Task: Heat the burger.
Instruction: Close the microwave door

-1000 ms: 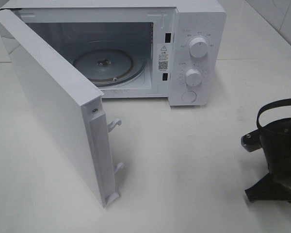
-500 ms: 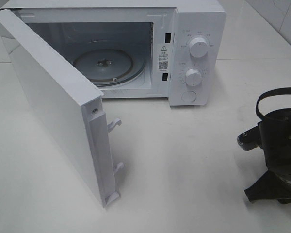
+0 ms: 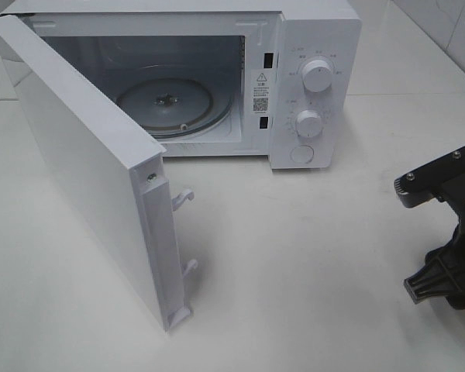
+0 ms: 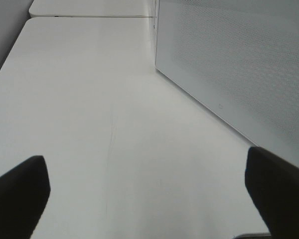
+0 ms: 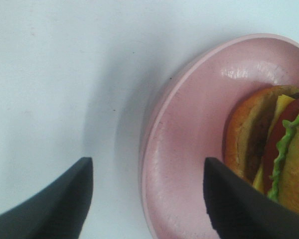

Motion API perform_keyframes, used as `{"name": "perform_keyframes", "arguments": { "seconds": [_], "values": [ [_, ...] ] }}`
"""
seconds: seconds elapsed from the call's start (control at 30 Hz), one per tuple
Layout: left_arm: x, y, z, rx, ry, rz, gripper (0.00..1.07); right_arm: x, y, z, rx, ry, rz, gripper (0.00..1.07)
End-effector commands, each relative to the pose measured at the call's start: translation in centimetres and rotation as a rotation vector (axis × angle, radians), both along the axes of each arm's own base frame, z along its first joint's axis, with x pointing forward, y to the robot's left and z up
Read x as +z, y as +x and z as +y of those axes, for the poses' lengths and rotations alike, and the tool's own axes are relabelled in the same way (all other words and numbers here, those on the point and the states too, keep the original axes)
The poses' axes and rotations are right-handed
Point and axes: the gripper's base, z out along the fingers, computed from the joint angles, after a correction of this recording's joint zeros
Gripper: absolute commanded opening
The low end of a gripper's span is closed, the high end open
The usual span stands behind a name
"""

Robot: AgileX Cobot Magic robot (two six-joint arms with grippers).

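Burger on plate — beside right claw

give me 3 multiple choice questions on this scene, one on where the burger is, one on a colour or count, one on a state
1. Where is the burger?
A. on the turntable
B. on a plate
C. in the left gripper

2. What colour is the plate?
A. pink
B. blue
C. black

3. How is the microwave door?
A. shut
B. swung open
C. taken off

Answers:
1 B: the right wrist view shows the burger on the plate, while the turntable is bare.
2 A: its rim and inside are pale pink.
3 B: the high view shows the door hinged out to the left with the cavity exposed.
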Motion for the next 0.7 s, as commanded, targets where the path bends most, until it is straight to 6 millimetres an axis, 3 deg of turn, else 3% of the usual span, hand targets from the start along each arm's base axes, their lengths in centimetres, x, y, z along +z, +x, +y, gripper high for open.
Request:
{"name": "perform_keyframes", "arguments": {
  "seconds": [0.03, 0.4, 0.7],
  "values": [
    [0.0, -0.2, 0.0, 0.001, -0.003, -0.023, 1.0, 1.1, -0.8, 0.0, 0.044, 0.048, 0.02, 0.75],
    [0.0, -0.2, 0.0, 0.001, -0.003, -0.023, 1.0, 3.5, -3.4, 0.4, 0.263, 0.212, 0.107, 0.75],
    [0.0, -0.2, 0.0, 0.001, -0.003, -0.023, 1.0, 8.6, -4.8, 0.4, 0.319, 0.342, 0.013, 0.75]
  ]
}}
